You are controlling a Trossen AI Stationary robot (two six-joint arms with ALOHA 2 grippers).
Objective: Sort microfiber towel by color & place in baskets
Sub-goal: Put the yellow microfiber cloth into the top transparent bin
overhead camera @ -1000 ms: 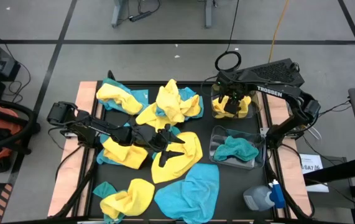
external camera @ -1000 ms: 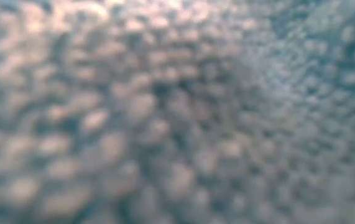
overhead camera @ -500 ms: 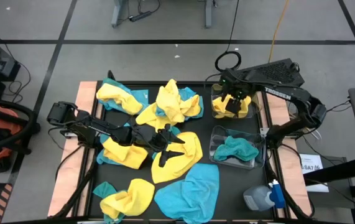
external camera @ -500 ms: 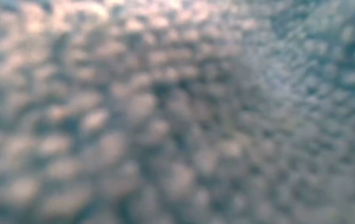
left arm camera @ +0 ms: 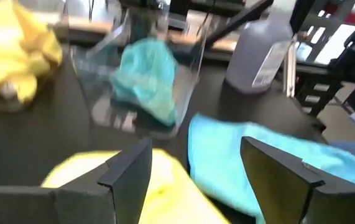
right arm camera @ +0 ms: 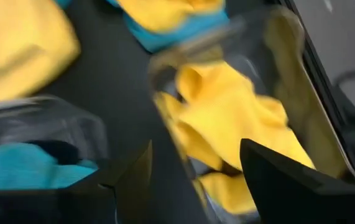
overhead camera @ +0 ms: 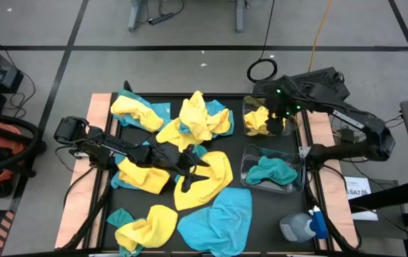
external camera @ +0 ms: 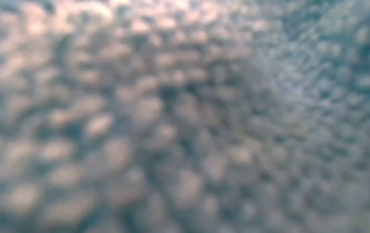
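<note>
- The right gripper [overhead camera: 278,121] hangs over the far clear bin [overhead camera: 291,113], its fingers [right arm camera: 286,180] spread apart and empty, dark and wedge-shaped in the right wrist view.
- Below them a crumpled yellow cloth [right arm camera: 227,127] lies inside that bin, soft and folded on itself; the see-through wall [right arm camera: 165,81] blurs into a grey curve.
- The right arm [overhead camera: 346,118] reaches in from the tabletop's right edge, bent at the elbow.
- The left gripper [overhead camera: 196,161] sits low at mid-tabletop over a flat yellow cloth [overhead camera: 207,182], fingers [left arm camera: 127,171] parted with nothing between them.
- Past the left fingers lie a smooth teal cloth [left arm camera: 239,155], the near clear bin [left arm camera: 186,81] with a bunched teal cloth [left arm camera: 146,78] in it, and a grey plastic bottle [left arm camera: 258,53].
- The left arm [overhead camera: 103,146] stretches nearly flat across the tabletop [overhead camera: 254,228] from its left side.
- Loose cloths stay scattered: a yellow-and-teal heap [overhead camera: 189,118] at the far side, a yellow one [overhead camera: 146,228] and a broad teal one [overhead camera: 221,221] at the near edge.
- The teal cloth [overhead camera: 271,171] in the near bin [overhead camera: 296,187] looks rumpled from above.
- The low view is filled by a blurred, nubbly fabric texture [external camera: 185,116]; nothing else can be made out there.
- The near-edge cloths are cut off by the high view's bottom border.
</note>
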